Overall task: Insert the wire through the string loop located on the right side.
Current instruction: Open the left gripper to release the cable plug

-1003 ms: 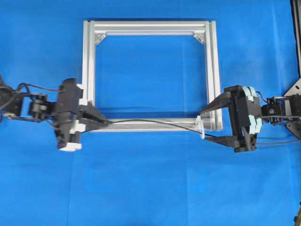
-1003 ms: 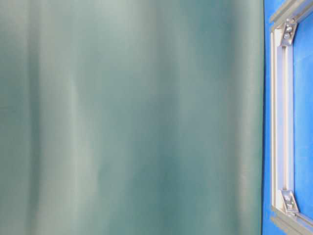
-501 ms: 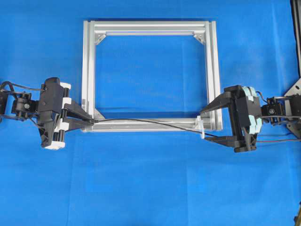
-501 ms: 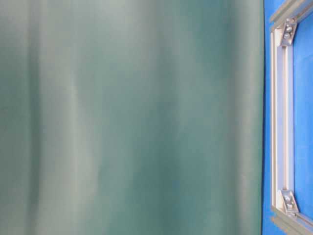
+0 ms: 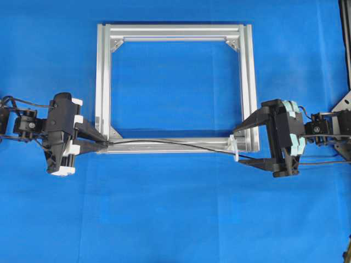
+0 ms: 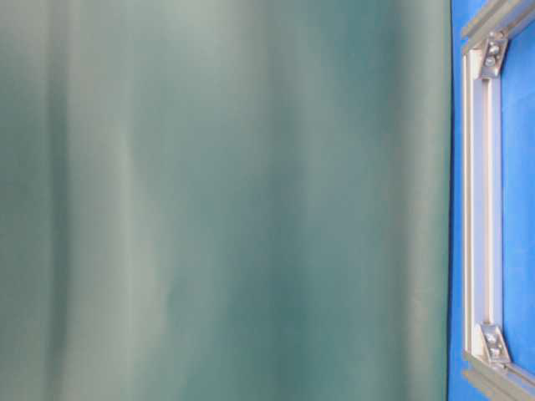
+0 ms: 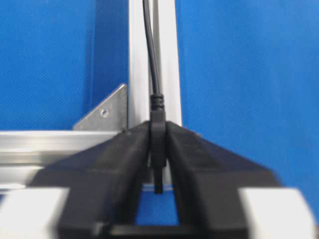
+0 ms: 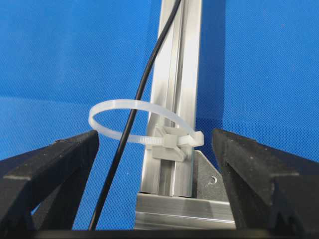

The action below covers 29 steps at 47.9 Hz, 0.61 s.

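The wire (image 5: 175, 142) is a thin black cable lying along the front bar of the aluminium frame (image 5: 175, 30). Its plug end sits between the fingertips of my left gripper (image 5: 104, 141), at the frame's front left corner. In the left wrist view the left gripper (image 7: 158, 129) pinches the plug, and the wire (image 7: 149, 50) runs away along the bar. The string loop (image 5: 235, 149) is a white tie at the front right corner. In the right wrist view the wire (image 8: 144, 79) passes through the string loop (image 8: 119, 104). My right gripper (image 5: 238, 145) stands wide open around that corner, touching nothing.
The frame (image 6: 481, 209) lies flat on a blue cloth, with triangular corner brackets (image 7: 102, 112) inside its corners. A blurred green surface (image 6: 226, 200) fills most of the table-level view. The wire's far end (image 5: 318, 163) trails right under the right arm.
My left gripper moved left along the front bar to the frame's left corner, drawing the plug end with it, then stopped. The right gripper and the loop have not moved.
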Tool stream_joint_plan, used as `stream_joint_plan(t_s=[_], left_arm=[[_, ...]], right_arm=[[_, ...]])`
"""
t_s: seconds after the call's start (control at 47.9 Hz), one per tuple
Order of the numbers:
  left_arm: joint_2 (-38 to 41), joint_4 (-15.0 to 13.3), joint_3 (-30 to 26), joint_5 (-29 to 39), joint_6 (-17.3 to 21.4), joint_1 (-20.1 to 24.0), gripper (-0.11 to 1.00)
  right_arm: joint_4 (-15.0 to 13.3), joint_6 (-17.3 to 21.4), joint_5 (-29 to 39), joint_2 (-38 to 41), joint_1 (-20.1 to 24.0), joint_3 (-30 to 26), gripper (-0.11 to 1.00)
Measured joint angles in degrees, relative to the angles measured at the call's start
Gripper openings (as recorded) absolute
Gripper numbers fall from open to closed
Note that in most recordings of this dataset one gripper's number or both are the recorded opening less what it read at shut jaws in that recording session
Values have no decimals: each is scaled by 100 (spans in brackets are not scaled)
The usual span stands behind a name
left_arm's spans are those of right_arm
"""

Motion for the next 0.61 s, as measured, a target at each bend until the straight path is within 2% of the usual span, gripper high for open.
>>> stream_joint_plan(t_s=[0.104,0.209,0.251,0.355,0.606], left_arm=[[-26,0,0,167,18,-26,58],[-44,26,-35,396,9,-44,84],[-62,26,-53,448,0,-53,86],[-70,26,-79,519,0,-53,78],[-220,18,-237,686,-26,-44,79]], right_arm=[[0,0,0,0,-9,-9,88],[9,0,9,0,0,-9,88],[9,0,0,0,0,-9,88],[9,0,9,0,0,-9,88],[9,0,272,-158,0,-114,88]])
